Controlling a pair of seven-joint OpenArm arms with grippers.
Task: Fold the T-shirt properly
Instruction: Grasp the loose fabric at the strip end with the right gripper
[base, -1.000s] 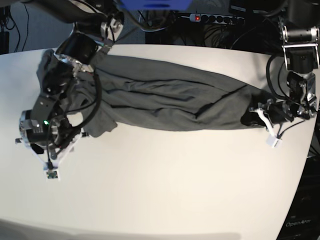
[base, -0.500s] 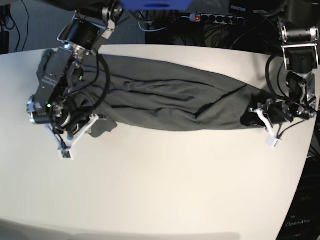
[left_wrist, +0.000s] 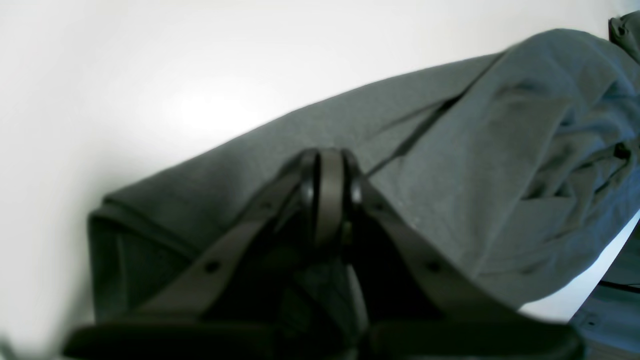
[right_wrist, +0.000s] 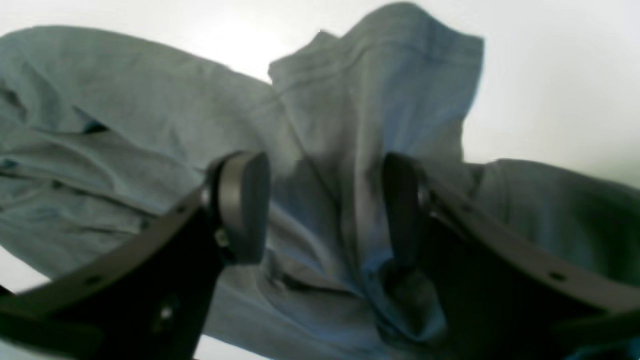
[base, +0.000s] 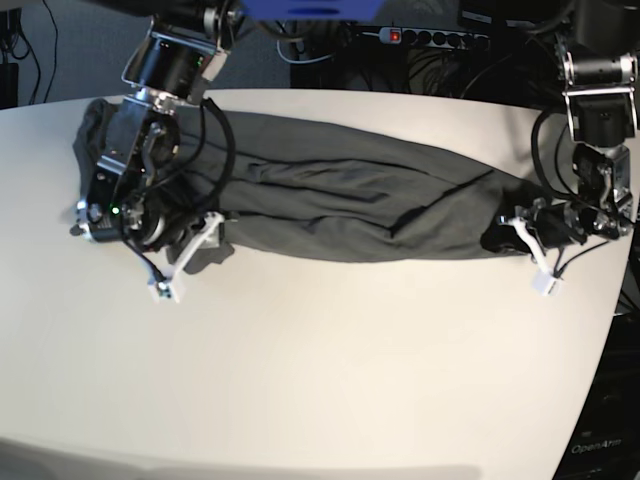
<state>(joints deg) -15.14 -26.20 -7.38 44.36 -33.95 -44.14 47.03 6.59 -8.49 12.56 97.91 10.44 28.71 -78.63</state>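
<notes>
1. One T-shirt (base: 340, 205) is lying stretched out in a long wrinkled band along the far edge of the table (base: 330, 380), running from the far left corner almost to the right edge.
2. Two claws are working at it, one at each end.
3. Left claw (left_wrist: 327, 192) is sitting at the shirt's end near the right edge of the table, its jaws pressed together and pinching a fold of the cloth.
4. Right claw (right_wrist: 325, 210) is hovering over the bunched end near the far left corner, its jaws standing wide apart with a ridge of cloth rising between them; neither pad is clamping it.
</notes>
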